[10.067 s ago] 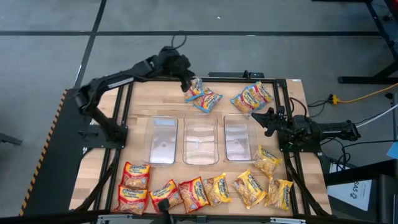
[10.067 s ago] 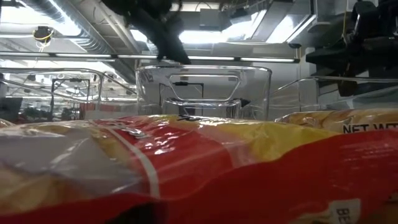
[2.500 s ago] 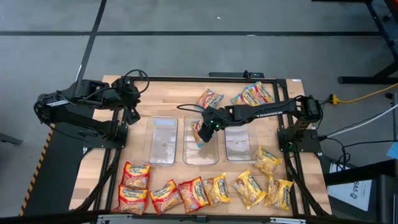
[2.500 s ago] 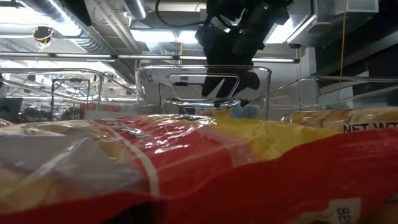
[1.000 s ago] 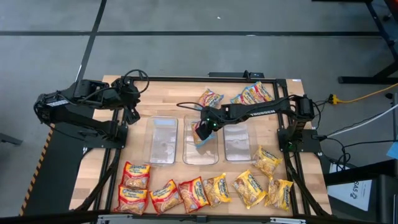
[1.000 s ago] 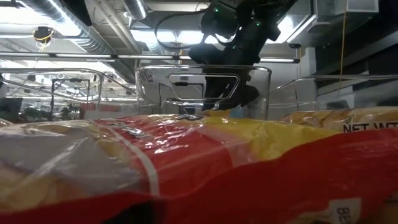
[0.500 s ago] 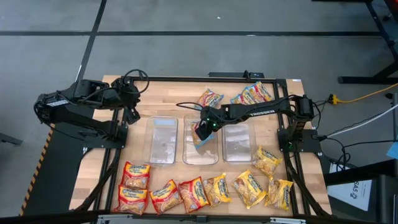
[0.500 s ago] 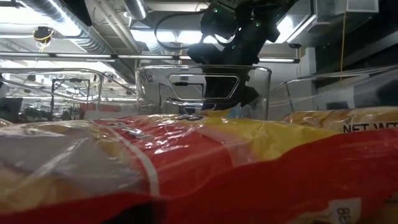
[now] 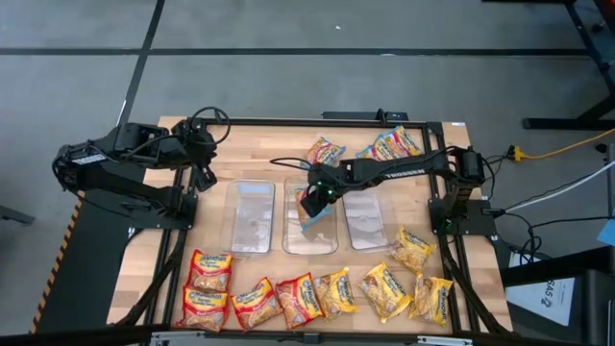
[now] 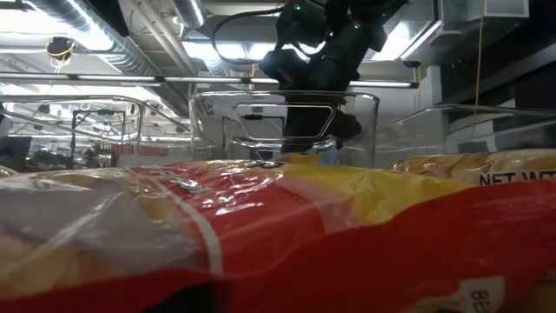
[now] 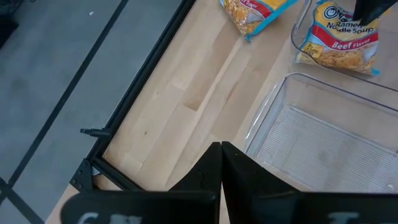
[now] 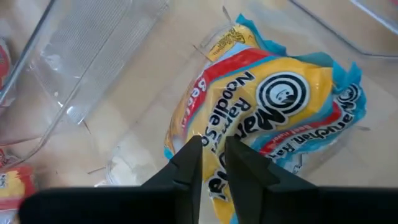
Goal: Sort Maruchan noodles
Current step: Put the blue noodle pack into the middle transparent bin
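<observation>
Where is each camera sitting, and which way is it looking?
High view: above the table, looking straight down; both arms show, left gripper by the left tub, right gripper over the middle tub.
Low view: at table-top height, looking level past a red packet; the right arm reaches down.
Left wrist view: looks down at the left tub's corner past its own shut fingers.
Right wrist view: looks past its own fingers at the blue-trimmed packet.
Shared: high and right wrist views both show that packet in the middle tub.

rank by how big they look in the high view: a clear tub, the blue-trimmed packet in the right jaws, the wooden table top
1. wooden table top
2. left clear tub, one of three alike
3. blue-trimmed packet, partly hidden under the right gripper, so its full extent is unsure
</observation>
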